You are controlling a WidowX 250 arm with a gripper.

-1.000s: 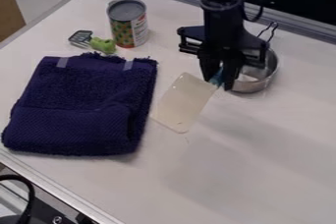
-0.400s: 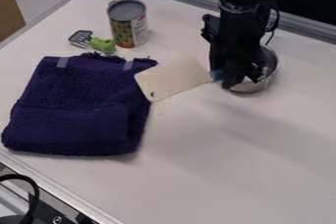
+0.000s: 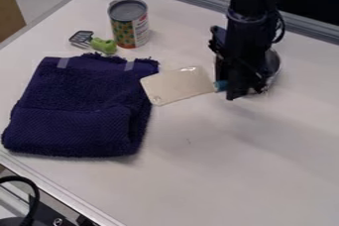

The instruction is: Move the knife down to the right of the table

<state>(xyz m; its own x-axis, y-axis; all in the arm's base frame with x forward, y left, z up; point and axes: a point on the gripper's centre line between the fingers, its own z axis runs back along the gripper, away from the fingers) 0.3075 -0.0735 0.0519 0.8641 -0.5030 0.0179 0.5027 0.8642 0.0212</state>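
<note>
Along the left of the table [image 3: 198,180] lies a folded dark blue towel [image 3: 79,106] with 2 pale tabs near its far edge. Just beyond it sit a small wire-headed utensil [image 3: 83,37] with a green handle [image 3: 104,45] and, beside that, 1 upright can [image 3: 130,24]. These 3 seem to play no part in the job.

Next to the right comes the knife [image 3: 177,85], near the middle of the view, its broad off-white blade pointing left. The blade's near left corner overlaps the towel's right edge in the view; whether the 2 touch, I cannot tell. The teal handle [image 3: 221,86] runs into the black gripper [image 3: 232,89], which appears to be pinching it, so I'd count the grasp as done. The blade looks to be held off the table, so the lift is probably done too.

Farthest right, partly behind the gripper, is a metal pot [image 3: 271,69].

By my reckoning the task is about 1/2 finished. What remains is to carry the knife down toward the lower right, lower it there and let go. That stretch of table lies well apart from the knife, so the placing is not yet done.
</note>
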